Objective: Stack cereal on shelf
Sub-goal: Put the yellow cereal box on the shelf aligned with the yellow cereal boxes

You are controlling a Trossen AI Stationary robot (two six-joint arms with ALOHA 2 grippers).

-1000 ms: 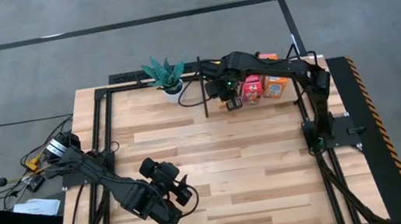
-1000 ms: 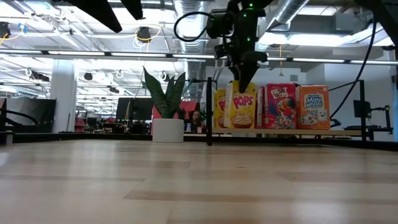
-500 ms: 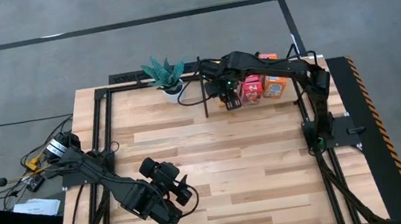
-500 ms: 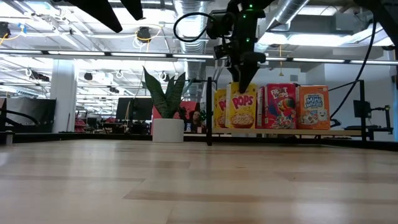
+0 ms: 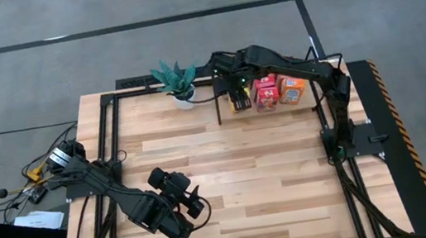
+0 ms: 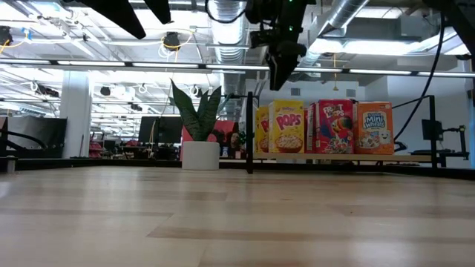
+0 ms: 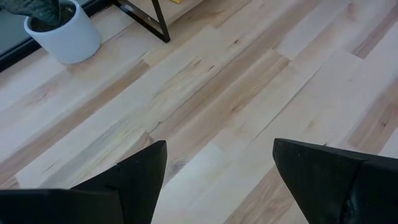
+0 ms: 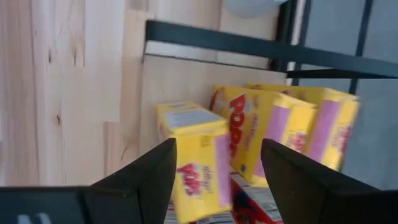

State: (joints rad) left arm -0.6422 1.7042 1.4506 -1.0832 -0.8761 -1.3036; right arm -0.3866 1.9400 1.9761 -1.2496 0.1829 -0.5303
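On the shelf at the table's far right, three cereal boxes stand upright on their bottoms in a row. They are a yellow one, a red one and an orange one. Another yellow box stands behind the first. My right gripper hangs open above the yellow box, clear of it. My left gripper waits open above the near left of the table, holding nothing.
A green plant in a white pot stands just left of the shelf's black post. The pot also shows in the left wrist view. Bare wooden tabletop spreads between the two arms.
My right gripper has let go of the yellow cereal box and risen straight up, clear of its top. The box stays standing upright on the shelf beside the red one.
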